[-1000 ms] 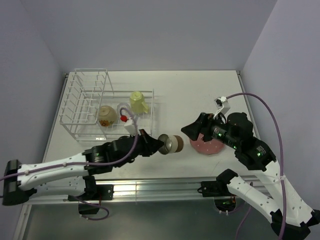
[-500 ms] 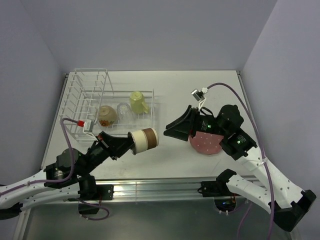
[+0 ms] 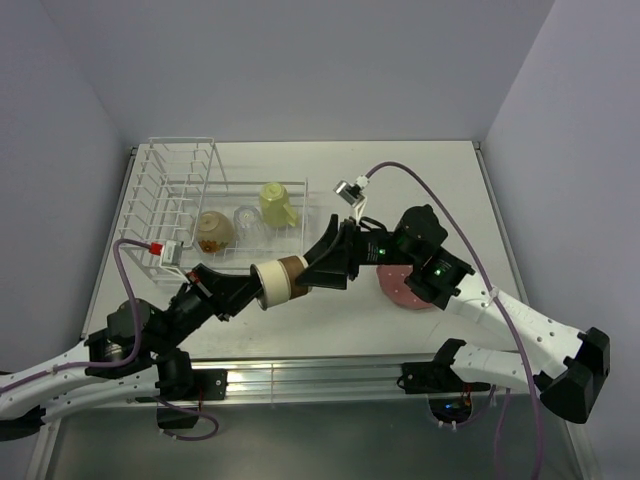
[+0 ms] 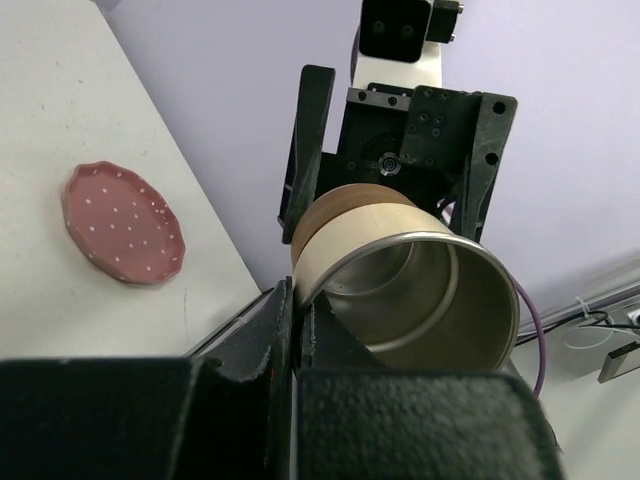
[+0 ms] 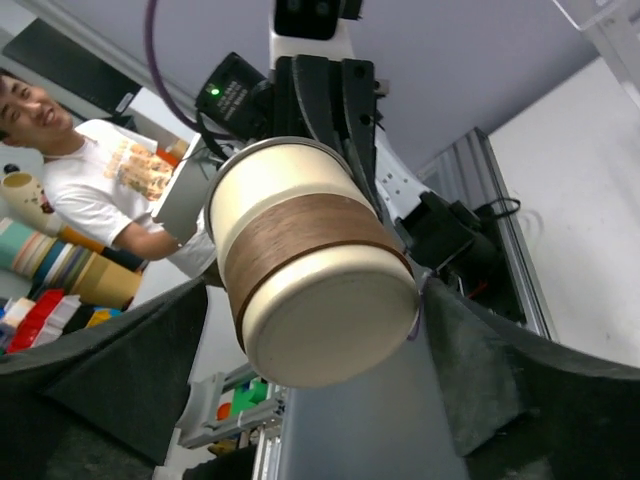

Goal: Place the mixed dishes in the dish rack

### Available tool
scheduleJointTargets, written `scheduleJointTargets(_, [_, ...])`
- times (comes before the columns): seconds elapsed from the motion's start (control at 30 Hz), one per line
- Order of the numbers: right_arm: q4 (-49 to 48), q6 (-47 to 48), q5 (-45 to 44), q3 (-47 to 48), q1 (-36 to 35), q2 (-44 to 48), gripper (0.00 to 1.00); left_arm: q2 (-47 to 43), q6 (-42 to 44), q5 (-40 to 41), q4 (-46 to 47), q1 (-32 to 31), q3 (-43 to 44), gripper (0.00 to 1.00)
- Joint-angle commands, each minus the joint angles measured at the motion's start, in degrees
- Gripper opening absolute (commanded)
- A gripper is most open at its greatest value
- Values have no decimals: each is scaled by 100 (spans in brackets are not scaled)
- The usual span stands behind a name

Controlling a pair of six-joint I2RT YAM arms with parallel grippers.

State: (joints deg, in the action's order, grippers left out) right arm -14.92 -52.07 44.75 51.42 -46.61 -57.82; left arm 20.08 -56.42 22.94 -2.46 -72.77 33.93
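Note:
The small steel cup (image 3: 281, 279), cream outside with a brown band, is held on its side in mid-air. My left gripper (image 3: 257, 286) is shut on its rim (image 4: 312, 290). My right gripper (image 3: 318, 268) is open, with its fingers (image 5: 112, 372) on either side of the cup's base (image 5: 325, 320) and a gap on each side. The pink white-dotted plate (image 3: 396, 289) lies on the table, partly under my right arm, and shows in the left wrist view (image 4: 124, 222). In the low basket of the white dish rack (image 3: 160, 205) sit the cream bowl (image 3: 212, 231), the clear glass tumbler (image 3: 247, 223) and the yellow-green mug (image 3: 275, 204).
The rack's tall slotted section (image 3: 180, 165) stands at the back left. The table's right edge (image 3: 492, 215) meets the purple wall. My right arm's purple cable (image 3: 440, 210) loops over the table.
My left gripper lifted the cup and drew it left. My right arm swung left from over the plate, and its open jaws now straddle the cup's base.

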Motion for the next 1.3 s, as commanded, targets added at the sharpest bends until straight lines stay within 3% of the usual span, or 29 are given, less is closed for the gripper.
scheduleJointTargets(0.0, [-1134,-372,243,246,-76,-71,87,-144,123,0,316,18,61,0])
scheduleJointTargets(0.07, [-1329,-487,288,228,-68,-124,71,-136,97,-9,290,18,70,0])
scheduleJointTargets(0.1, [-1417,-549,349,211,-76,-141,42,-153,62,-17,299,18,52,0])
scheduleJointTargets(0.13, [-1661,-715,411,202,-68,-176,24,-179,35,-26,342,18,17,0])
scheduleJointTargets(0.17, [-1803,-830,472,193,-76,-229,8,-206,18,-26,438,18,-53,0])
scheduleJointTargets(0.2, [-1996,-970,551,184,-76,-256,0,-241,-9,0,448,18,-80,3])
scheduleJointTargets(0.23, [-1945,-936,535,228,-68,-273,0,-241,-9,44,413,18,-71,18])
scheduleJointTargets(0.27, [-1527,-684,404,298,-59,-273,0,-232,-61,209,178,18,16,59])
scheduleJointTargets(0.33, [-1059,-428,281,526,-50,-282,0,-206,-114,395,-253,18,157,93])
scheduleJointTargets(0.37, [-900,-339,219,588,2,-317,0,-206,-167,491,-699,18,305,99])
scheduleJointTargets(0.47, [-31,91,-176,904,231,-458,0,-223,-903,1325,-1850,18,658,99])
scheduleJointTargets(0.5, [432,345,-299,992,301,-510,0,-267,-1575,1858,-2777,18,737,99])
scheduleJointTargets(0.57, [429,339,-292,1002,563,-721,0,-302,-2814,2362,-3845,18,904,99])
scheduleJointTargets(0.6, [498,382,-283,1002,635,-817,0,-320,-3048,2634,-4546,18,922,99])
scheduleJointTargets(0.67, [1023,688,-815,1264,662,-1090,0,-355,-3312,2751,-4955,18,896,99])
scheduleJointTargets(0.8, [2857,1601,-2248,2142,566,-1748,0,-373,-3323,2760,-5072,18,755,99])
scheduleJointTargets(1.0, [4845,2236,-4602,4407,127,-3382,0,-259,-2681,2567,-4685,18,808,97])
scheduleJointTargets(1.27, [6140,2237,-5933,6037,-410,-5098,0,-65,-2058,2505,-4659,18,1151,95])
